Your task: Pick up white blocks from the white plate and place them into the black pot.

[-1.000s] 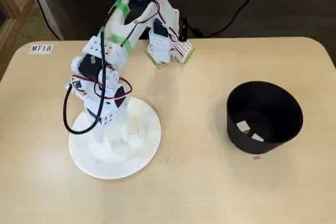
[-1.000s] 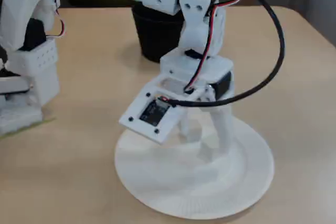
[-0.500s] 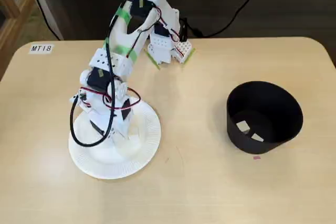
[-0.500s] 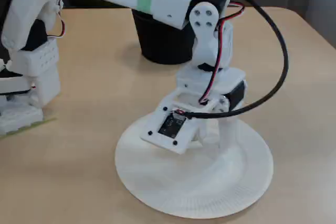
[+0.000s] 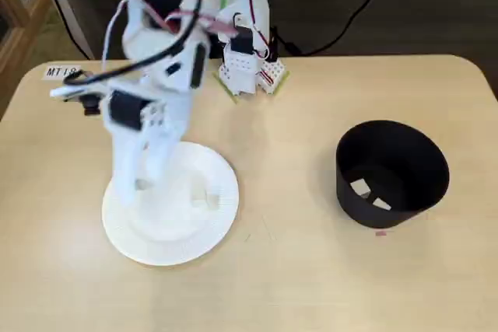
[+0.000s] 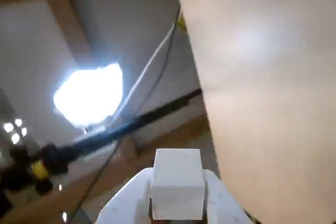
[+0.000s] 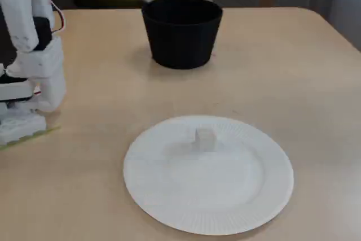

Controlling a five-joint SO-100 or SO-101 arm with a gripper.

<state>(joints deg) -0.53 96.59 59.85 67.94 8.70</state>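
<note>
Gripper [image 6: 178,211] clamped on a white block [image 6: 177,190], seen plainly in the wrist view: cube seated squarely between both fingers, face forward. Raised well above the white plate [image 5: 120,227] in the fixed view from above, blurred with motion.

For a clean carry: hold the squeeze steady, swing level toward the black pot [image 5: 393,172], far off to the right of the gripper in that view, and stay high enough to clear the tall near wall. Best released only once centred over the mouth, not at the rim, since a cube clipping the edge would likely bounce out onto the table [image 5: 296,270].

Below the gripper, one more block [image 7: 205,137] left on the plate, toward its right side. Between plate and pot, bare tabletop, nothing to dodge. Inside the pot, two blocks [image 5: 360,187] already lying on the floor, low enough not to matter. Beyond the pot, the table's right edge close by; no overshoot wanted there. Arm base [image 5: 249,68] behind, well clear of the path.
</note>
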